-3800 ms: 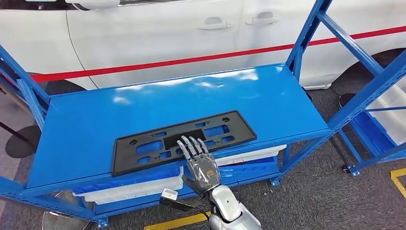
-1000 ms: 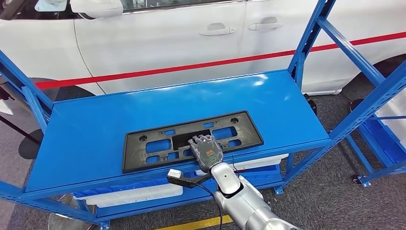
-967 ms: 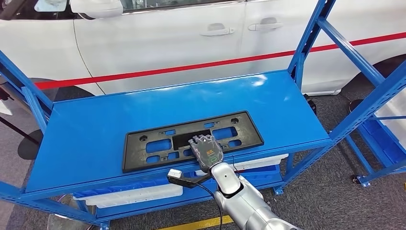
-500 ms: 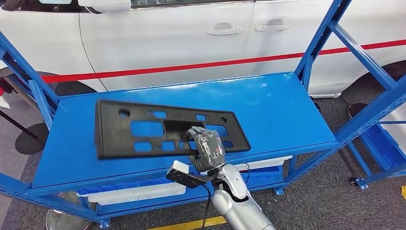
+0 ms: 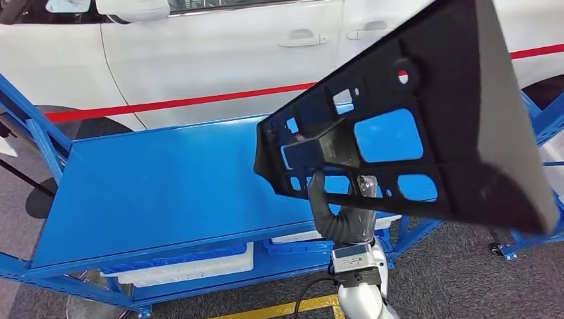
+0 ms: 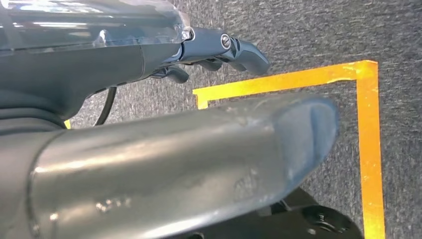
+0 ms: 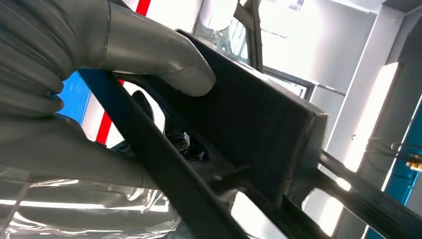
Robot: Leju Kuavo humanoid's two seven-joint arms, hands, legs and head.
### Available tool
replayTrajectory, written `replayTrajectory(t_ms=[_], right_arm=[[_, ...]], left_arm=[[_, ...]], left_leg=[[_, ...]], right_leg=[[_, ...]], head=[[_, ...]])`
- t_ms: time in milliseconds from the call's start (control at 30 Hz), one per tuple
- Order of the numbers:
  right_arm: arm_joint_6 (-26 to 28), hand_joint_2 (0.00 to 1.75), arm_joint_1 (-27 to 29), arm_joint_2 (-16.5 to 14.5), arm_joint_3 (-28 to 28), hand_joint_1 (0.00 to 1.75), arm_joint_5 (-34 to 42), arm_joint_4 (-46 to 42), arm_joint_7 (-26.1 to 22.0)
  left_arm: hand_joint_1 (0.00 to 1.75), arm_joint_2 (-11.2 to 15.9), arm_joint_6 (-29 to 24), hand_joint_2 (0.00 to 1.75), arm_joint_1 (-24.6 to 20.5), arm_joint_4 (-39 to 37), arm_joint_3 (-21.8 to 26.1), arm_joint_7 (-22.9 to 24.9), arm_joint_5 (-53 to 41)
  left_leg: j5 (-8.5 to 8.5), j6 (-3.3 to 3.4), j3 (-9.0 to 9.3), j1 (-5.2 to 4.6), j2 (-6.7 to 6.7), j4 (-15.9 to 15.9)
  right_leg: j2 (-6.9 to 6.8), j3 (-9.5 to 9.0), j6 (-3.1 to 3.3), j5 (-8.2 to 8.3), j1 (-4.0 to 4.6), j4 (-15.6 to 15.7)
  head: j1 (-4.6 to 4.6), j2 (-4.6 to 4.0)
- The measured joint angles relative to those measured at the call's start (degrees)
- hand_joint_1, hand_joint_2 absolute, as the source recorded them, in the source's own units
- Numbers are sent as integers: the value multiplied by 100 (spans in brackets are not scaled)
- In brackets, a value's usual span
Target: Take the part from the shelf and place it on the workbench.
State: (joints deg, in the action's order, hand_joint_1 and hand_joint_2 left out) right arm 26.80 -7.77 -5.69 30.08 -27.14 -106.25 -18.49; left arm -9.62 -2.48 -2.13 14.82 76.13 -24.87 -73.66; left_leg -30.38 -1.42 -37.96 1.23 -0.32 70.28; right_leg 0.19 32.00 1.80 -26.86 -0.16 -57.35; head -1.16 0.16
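Flat black plastic slotted mounting plate [image 5: 425,113] lifted clear above the blue steel shelf [image 5: 153,193], tilted steeply, pinched at its central bar by right hand [image 5: 336,216]. Left hand [image 6: 149,164] hanging over the floor, fingers loosely apart, holding nothing. Best carried level and kept away from the shelf's uprights while turning toward the desk.

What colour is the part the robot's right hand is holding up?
Black; the plastic plate frame shows best in the head view, gripped by the right hand.

White car [image 5: 219,60] with red stripe behind blue rack [image 5: 159,193], grey carpet [image 5: 452,279], yellow floor tape [image 5: 279,309]
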Motion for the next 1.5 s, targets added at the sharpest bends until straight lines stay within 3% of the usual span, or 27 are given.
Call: replayTrajectory(t_ms=[67,100,200,267,367,400,433,467,500,567,633,733,800,900,933,967,1000,1067,1133,1233,1267,1300,1400,1433,1467,1500], right_arm=[[-10,175,22,22,-4,175,2,-79,0],[-11,175,29,32,-7,175,3,-112,-4],[31,175,64,57,-19,175,4,-202,-55],[72,175,95,79,-49,175,25,-290,-110],[101,175,176,138,-131,175,147,-433,-184],[104,175,233,161,-168,175,221,-470,-202],[107,175,303,179,-211,175,306,-502,-217],[114,175,379,191,-258,175,399,-533,-228],[118,175,457,197,-307,175,497,-563,-236],[45,175,624,197,-398,175,722,-609,-256],[-154,175,868,196,-473,175,982,-629,-341],[-482,175,1420,193,-587,175,1373,-626,-689],[-648,175,1777,179,-667,175,1598,-605,-981],[-834,175,2157,140,-778,175,1778,-549,-1293],[-895,175,2258,125,-813,175,1809,-530,-1376],[-954,175,2352,108,-846,175,1832,-514,-1452],[-1014,175,2436,87,-879,175,1847,-502,-1522],[-1141,175,2570,37,-940,175,1865,-491,-1643],[-1247,175,2655,-12,-990,175,1869,-486,-1728],[-1335,175,2729,-59,-1032,175,1870,-476,-1799],[-1355,175,2751,-70,-1043,175,1870,-474,-1814],[-1371,175,2770,-80,-1055,175,1870,-472,-1825],[-1399,175,2801,-92,-1082,175,1865,-454,-1844],[-1404,175,2807,-92,-1085,175,1863,-444,-1846],[-1410,175,2813,-93,-1089,175,1861,-432,-1849],[-1417,175,2820,-93,-1094,175,1858,-419,-1849]], left_arm=[[0,0,-1,0,-14,0,6,-1,0],[0,-2,-2,0,-22,0,9,-2,1],[0,-13,3,0,-28,0,15,-3,1],[0,-25,5,0,-28,0,18,-11,2],[0,-40,16,0,-33,0,20,-44,-11],[0,-44,23,0,-32,0,20,-54,-17],[0,-51,26,0,-31,0,22,-59,-14],[0,-63,19,0,-30,0,30,-58,1],[0,-75,10,0,-30,0,42,-50,19],[0,-101,-7,0,-31,0,82,-13,65],[0,-111,-8,0,-31,0,130,25,110],[0,-124,16,0,-23,0,220,49,188],[0,-137,32,0,-16,1,286,68,221],[0,-157,43,0,-14,4,362,83,255],[0,-165,44,0,-14,5,384,90,260],[0,-173,45,0,-14,10,402,99,261],[0,-180,46,0,-14,16,414,109,261],[0,-188,60,0,-21,34,433,131,256],[0,-193,80,0,-35,54,450,145,244],[0,-207,106,0,-32,80,473,165,226],[0,-213,110,0,-31,87,481,172,223],[0,-219,111,0,-33,93,487,180,221],[0,-225,113,0,-38,112,498,190,215],[0,-225,115,0,-38,119,504,192,211],[0,-226,116,0,-38,125,511,195,205],[0,-229,119,0,-39,128,518,198,196]], left_leg=[[316,55,364,-16,0,-776],[384,83,473,-31,-1,-1020],[399,156,517,-51,-7,-1151],[432,228,546,-22,-2,-1211],[451,287,562,-3,7,-1251],[448,288,562,-3,6,-1249],[444,287,564,-2,3,-1247],[436,281,570,0,-1,-1243],[426,267,581,4,-6,-1237],[394,221,601,-1,-16,-1218],[375,154,610,-18,-22,-1208],[360,60,618,-14,-27,-1204],[105,26,526,-3,-12,-940],[-531,20,155,-2,3,99],[-616,26,96,-4,3,326],[-589,40,142,-7,3,339],[-466,65,302,-13,3,120],[-174,137,782,-45,6,-674],[-37,183,1028,-88,11,-1162],[80,236,992,-111,24,-1248],[141,264,967,-99,37,-1276],[208,300,926,-81,54,-1305],[378,354,742,-67,87,-1321],[430,344,672,-65,92,-1315],[480,330,601,-62,96,-1305],[523,311,528,-56,98,-1291]], right_leg=[[12,-1,-39,-42,12,-49],[12,10,-64,-57,19,-73],[9,28,-144,-66,30,-84],[8,71,-201,-175,26,-210],[7,521,-278,-661,-15,-1150],[7,701,-298,-771,-32,-1487],[5,806,-313,-778,-49,-1659],[2,802,-322,-667,-65,-1603],[-2,687,-324,-468,-81,-1328],[-11,313,-313,-95,-91,-527],[-5,129,-270,15,-68,-127],[-8,128,-173,38,-52,-97],[-27,141,-92,69,-62,-70],[-44,209,-14,101,-26,-82],[-47,240,-3,112,-8,-97],[-47,273,5,123,9,-117],[-45,302,6,134,24,-140],[-41,344,-10,162,52,-180],[-43,366,-62,204,56,-199],[-41,386,-175,278,18,-194],[-32,408,-212,220,9,-233],[-23,456,-246,63,2,-357],[-13,690,-346,-722,-47,-1232],[-15,709,-377,-850,-70,-1483],[-17,651,-404,-852,-94,-1581],[-19,504,-426,-749,-118,-1498]], head=[[1,0],[1,0],[5,0],[-7,0],[-28,0],[-28,0],[-28,-1],[-29,-1],[-30,-1],[-30,0],[-25,0],[-21,0],[-4,0],[14,0],[14,0],[14,0],[14,0],[12,1],[9,0],[12,-1],[12,0],[2,0],[-29,1],[-28,1],[-29,0],[-29,0]])
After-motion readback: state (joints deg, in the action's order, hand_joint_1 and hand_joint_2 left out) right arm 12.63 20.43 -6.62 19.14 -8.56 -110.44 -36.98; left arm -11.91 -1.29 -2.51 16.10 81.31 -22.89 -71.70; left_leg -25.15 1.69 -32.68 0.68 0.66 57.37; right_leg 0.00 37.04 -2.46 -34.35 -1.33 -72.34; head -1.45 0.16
